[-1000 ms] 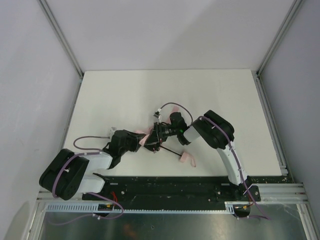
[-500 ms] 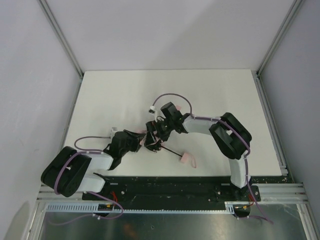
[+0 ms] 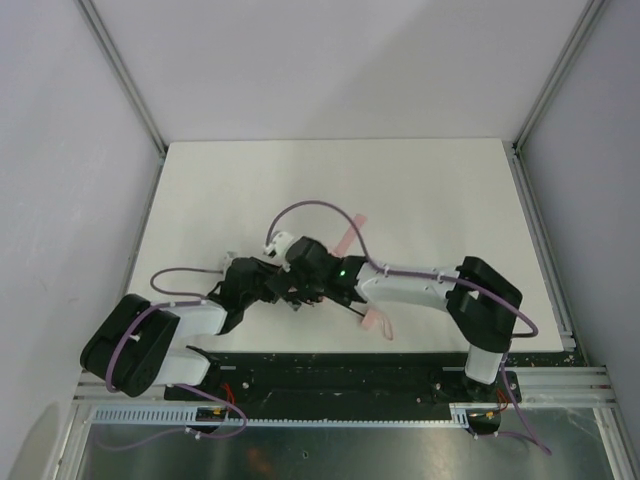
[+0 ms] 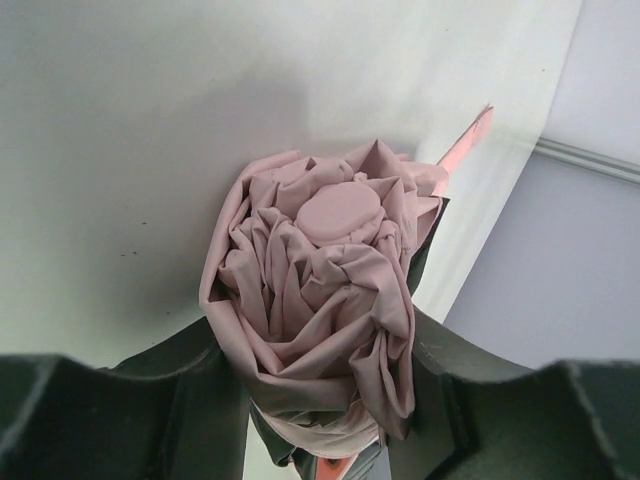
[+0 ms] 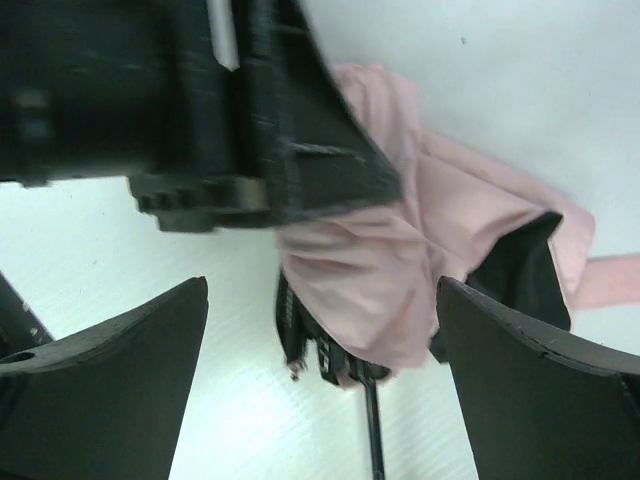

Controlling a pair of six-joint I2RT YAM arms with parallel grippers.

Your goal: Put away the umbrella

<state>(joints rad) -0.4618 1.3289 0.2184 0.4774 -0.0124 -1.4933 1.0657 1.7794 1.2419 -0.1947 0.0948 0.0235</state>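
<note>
1. Left gripper [image 4: 320, 345] grips the umbrella [image 4: 322, 265]: jaws half-closed on the bunched pink canopy, with the cap [image 4: 338, 210] sticking out past them.
2. Right gripper [image 5: 320, 292] is wide open and holds nothing. It hovers just above the bundle.
3. Likely next step is gathering loose folds. Best to close on the slack fabric beneath, clear of the left jaws, and squeeze gently.
4. Fabric is thin, crinkled and looks slippery. The folds spiral round the smooth oval cap.
5. Shaft [image 5: 372, 430] is slim, rigid and black. It runs from the bundle to the small pink handle [image 3: 375, 321], farther off on the matte white table [image 3: 420, 190].
</note>
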